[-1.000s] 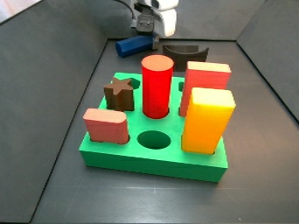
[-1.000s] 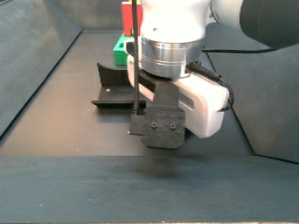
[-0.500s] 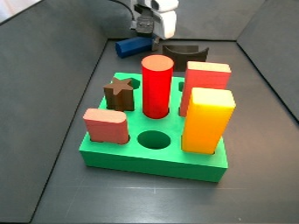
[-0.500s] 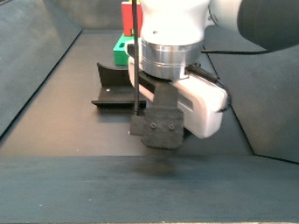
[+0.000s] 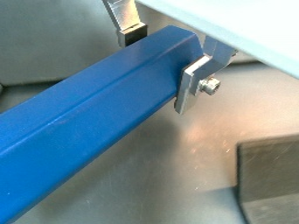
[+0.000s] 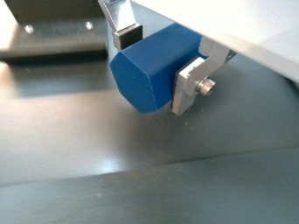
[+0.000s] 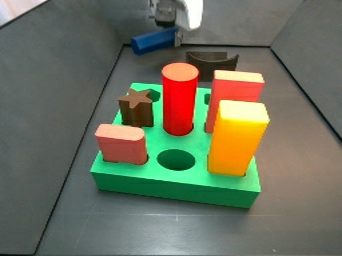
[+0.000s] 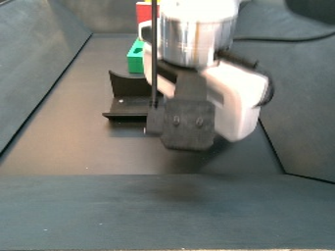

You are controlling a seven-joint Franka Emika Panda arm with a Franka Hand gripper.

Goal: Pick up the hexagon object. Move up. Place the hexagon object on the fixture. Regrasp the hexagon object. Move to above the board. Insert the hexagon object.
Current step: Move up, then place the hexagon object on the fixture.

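**Hexagon object gripped and off the floor — move-up step, fixture placement next**

Board (image 7: pixel 134 172): green slab in the foreground of a side view, round hole empty, red cylinder (image 7: pixel 179 97), yellow block (image 7: pixel 237 135), brown star block (image 7: pixel 136 104) and others seated. Well apart from the action at the back.

Fixture (image 7: pixel 211 59): black, behind the board; in a side view its L-shape (image 8: pixel 124 98) stands on the floor beside the arm, nothing on it.

Hexagon object (image 7: pixel 154 40): blue bar, roughly horizontal, clear of the floor, up near the back wall. Judged step: moving up after pick. Next calls for carrying the bar over the fixture and lowering it into the notch, keeping the bar level.

Gripper (image 5: pixel 163 54): fingers closed on the bar near one end, silver plates pressing opposite sides.

View differences: wrist views show the finger contact; one shows the bar's length, another its faceted end face (image 6: pixel 156 66). One side view shows the fingers holding the bar; in the other side view the bar is hidden behind a dark block (image 8: pixel 183 127) under the wrist, part of the gripper.
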